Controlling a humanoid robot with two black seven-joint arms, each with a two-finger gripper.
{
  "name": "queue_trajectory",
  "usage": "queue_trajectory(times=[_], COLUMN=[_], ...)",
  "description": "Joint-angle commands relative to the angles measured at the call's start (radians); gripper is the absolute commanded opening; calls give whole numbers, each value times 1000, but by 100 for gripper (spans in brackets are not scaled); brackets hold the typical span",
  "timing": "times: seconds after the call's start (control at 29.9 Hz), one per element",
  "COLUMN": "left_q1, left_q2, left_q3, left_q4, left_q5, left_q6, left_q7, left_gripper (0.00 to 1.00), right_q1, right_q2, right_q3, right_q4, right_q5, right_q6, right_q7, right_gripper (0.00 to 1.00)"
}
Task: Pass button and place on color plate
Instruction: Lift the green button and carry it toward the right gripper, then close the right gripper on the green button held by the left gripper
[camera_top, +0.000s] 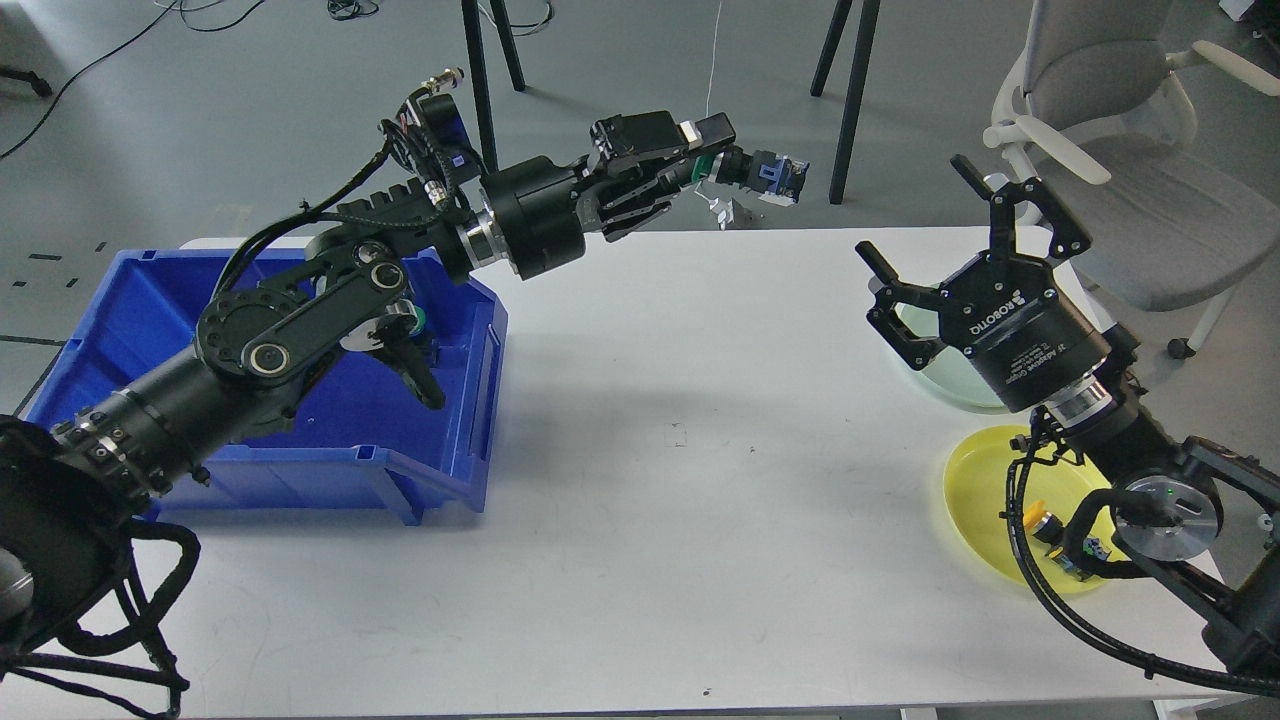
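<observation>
We've got the button (745, 168) clenched in left end effector (690, 165), upper centre, long axis pointing right toward the released right end effector (945, 255).

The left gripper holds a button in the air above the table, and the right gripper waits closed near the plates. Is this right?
Not quite. In the head view, the right gripper is open, its fingers spread apart, near the yellow plate. The left gripper does hold the button above the table.
</observation>
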Motion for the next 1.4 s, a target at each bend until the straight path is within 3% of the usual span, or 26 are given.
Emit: queue_trajectory(times=[0.0,0.2,0.94,1.37], left_q1=[-1,0,-1,0], left_q2=[0,0,0,0], left_q3=[0,2,3,5], left_q4=[-2,-2,0,1], left_q5=[-1,1,11,11], left_q6=[0,0,0,0], left_q7=[0,0,0,0], left_gripper=[22,22,23,23], right_q1=[3,18,212,215], right_q2=[85,165,162,155], right_q3=[-43,-71,-195,-198], right_q4=[-41,-70,-121,-121], right_q5=[17,14,82,83], right_q6=[0,0,0,0], right_q7=[0,0,0,0], right_gripper=[92,89,87,78])
